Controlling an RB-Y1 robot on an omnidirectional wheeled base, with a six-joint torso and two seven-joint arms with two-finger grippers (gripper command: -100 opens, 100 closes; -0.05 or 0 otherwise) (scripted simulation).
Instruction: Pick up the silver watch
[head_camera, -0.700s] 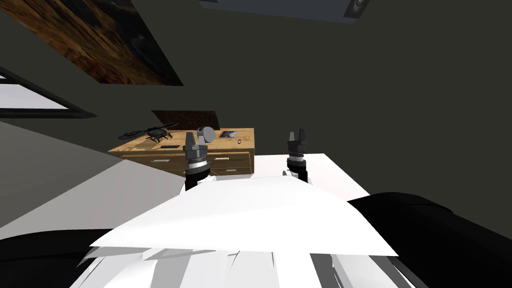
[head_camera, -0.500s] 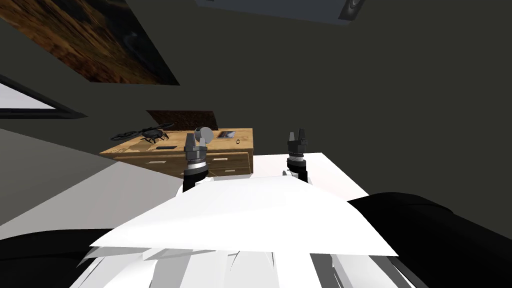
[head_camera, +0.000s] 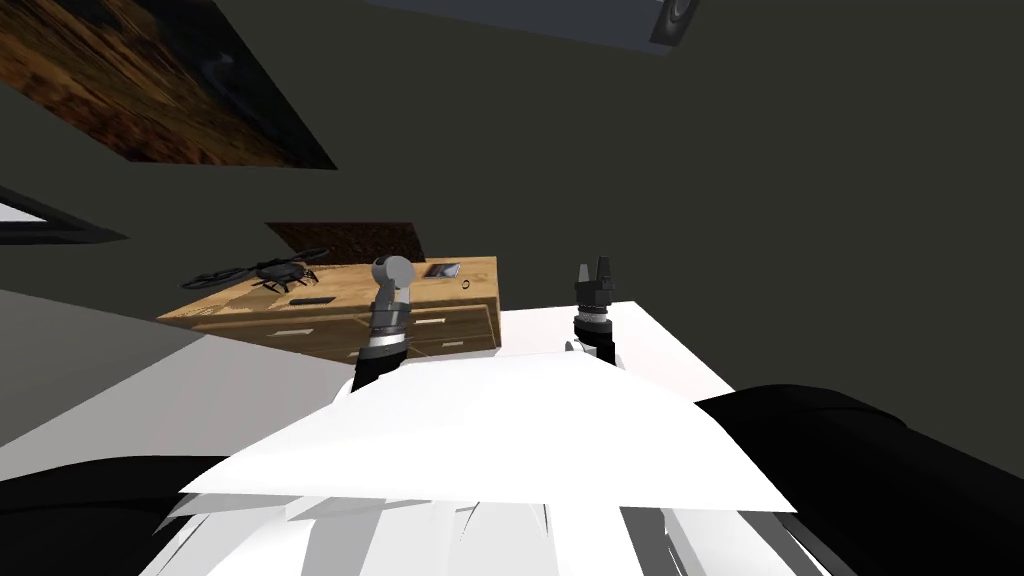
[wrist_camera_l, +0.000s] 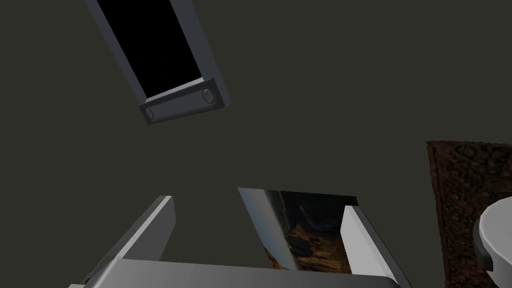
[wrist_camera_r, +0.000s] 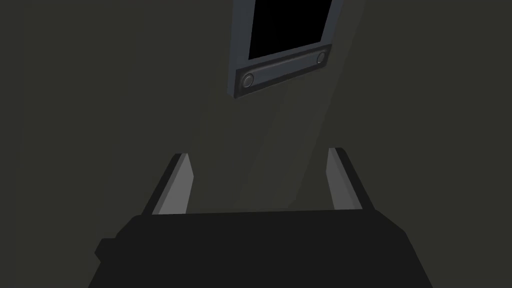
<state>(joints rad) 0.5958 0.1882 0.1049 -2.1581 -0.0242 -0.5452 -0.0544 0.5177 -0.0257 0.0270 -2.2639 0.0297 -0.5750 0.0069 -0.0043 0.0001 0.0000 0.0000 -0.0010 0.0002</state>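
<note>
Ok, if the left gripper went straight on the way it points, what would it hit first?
Probably the brown painting on the dark wall: it shows between the fingers of the open left gripper. Nothing nearer shows in that line, though depth is hard to judge.

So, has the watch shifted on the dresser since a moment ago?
No. The watch lies near the dresser's right corner, beside the tablet, as before. The whole head view slid left, so that is my own move.
</note>
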